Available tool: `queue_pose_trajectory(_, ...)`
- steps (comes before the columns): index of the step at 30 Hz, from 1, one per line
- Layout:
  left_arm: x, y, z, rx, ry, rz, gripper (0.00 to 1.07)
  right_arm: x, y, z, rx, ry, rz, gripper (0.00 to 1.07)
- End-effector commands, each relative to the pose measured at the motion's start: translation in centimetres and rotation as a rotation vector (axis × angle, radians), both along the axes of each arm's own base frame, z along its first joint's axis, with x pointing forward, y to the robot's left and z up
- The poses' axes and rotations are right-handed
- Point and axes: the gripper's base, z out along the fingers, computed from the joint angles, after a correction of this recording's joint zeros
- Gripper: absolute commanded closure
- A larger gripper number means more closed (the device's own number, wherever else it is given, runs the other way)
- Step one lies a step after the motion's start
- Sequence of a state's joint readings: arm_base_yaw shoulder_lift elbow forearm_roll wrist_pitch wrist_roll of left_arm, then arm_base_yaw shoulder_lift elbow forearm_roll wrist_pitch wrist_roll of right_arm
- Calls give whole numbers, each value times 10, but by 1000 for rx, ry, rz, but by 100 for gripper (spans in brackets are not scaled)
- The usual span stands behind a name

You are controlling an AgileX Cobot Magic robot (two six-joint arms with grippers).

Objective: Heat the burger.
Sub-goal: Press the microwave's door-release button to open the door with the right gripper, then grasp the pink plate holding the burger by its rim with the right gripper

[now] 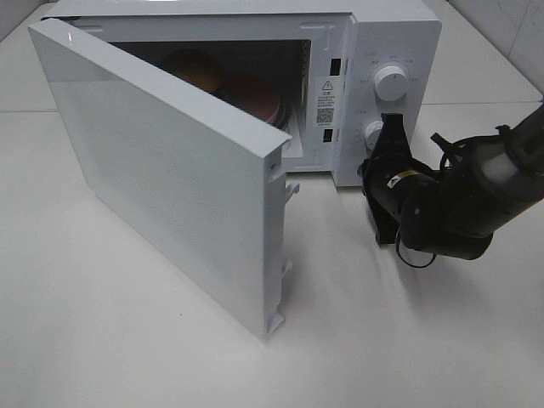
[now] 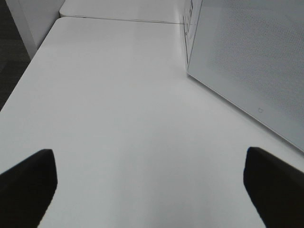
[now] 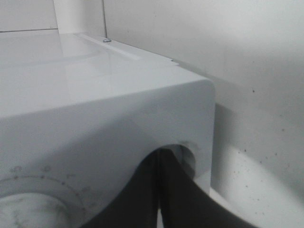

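Note:
The burger (image 1: 192,68) sits deep inside the open microwave (image 1: 399,34), its golden-brown bun showing in the shadow beside a reddish plate (image 1: 259,100). My right gripper (image 1: 388,129) is shut and its tips rest against the control panel at the lower knob (image 1: 372,133), below the upper knob (image 1: 392,82). In the right wrist view the gripper (image 3: 159,159) shows two dark fingers pressed together with nothing between them, against the white panel. My left gripper (image 2: 149,159) is wide open over bare table and holds nothing; the exterior high view does not show it.
The microwave door (image 1: 170,178) swings partly open toward the front middle and covers much of the table there; its outer face (image 2: 251,61) stands close to my left gripper. A white wall rises behind the microwave.

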State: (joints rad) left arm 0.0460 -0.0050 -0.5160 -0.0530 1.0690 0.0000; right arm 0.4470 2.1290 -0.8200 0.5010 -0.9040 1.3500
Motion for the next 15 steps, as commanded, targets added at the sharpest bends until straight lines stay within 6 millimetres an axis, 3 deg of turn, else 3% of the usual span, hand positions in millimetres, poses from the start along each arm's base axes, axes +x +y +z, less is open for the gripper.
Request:
queue_pose_trajectory(1, -2, 0, 0, 0, -12, 3, 7, 12, -9, 33, -5, -198, -29, 107)
queue_pose_trajectory(6, -2, 0, 0, 0, -12, 3, 7, -8, -2, 32, -61, -64, 164, 107)
queue_pose_trajectory(15, -2, 0, 0, 0, -12, 3, 7, -37, -10, 35, -88, 51, 212, 107)
